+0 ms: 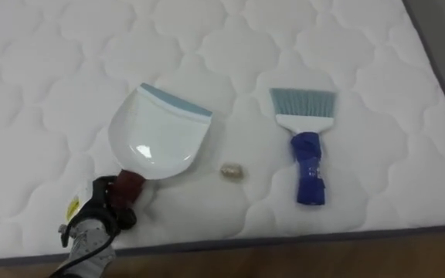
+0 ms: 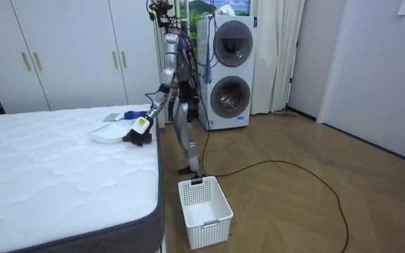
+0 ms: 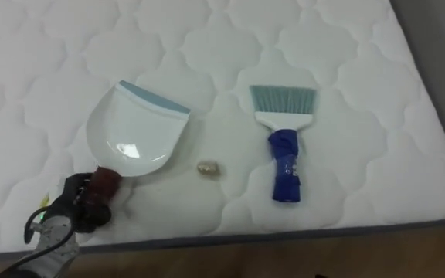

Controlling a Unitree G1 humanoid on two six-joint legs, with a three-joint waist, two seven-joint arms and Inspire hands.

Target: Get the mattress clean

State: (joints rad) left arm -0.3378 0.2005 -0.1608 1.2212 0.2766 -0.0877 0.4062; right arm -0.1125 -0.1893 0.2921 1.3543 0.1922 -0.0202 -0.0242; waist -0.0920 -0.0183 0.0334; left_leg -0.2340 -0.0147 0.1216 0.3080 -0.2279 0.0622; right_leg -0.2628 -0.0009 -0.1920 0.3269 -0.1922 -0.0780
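The robot's left hand (image 1: 99, 212) is starting to close around the dustpan's handle, pan resting on the mattress (image 1: 361, 46) near the bed's edge; a small scrap (image 1: 232, 171) lies just beside it, the brush (image 1: 306, 147) further right

Dustpan (image 1: 159, 135) handle – mostly in view between open fingers of left hand (image 1: 99, 212); short, red-brown, not yet gripped. Wrist of left hand cut by lower edge of eye views. Small tan lump (image 1: 232, 171) between dustpan and brush (image 1: 306, 147) – too small to identify. Brush handle wrapped in blue tape, surface beneath hidden. Mattress (image 1: 361, 46) runs off top and left edges. Room view: brush just blue speck behind dustpan.
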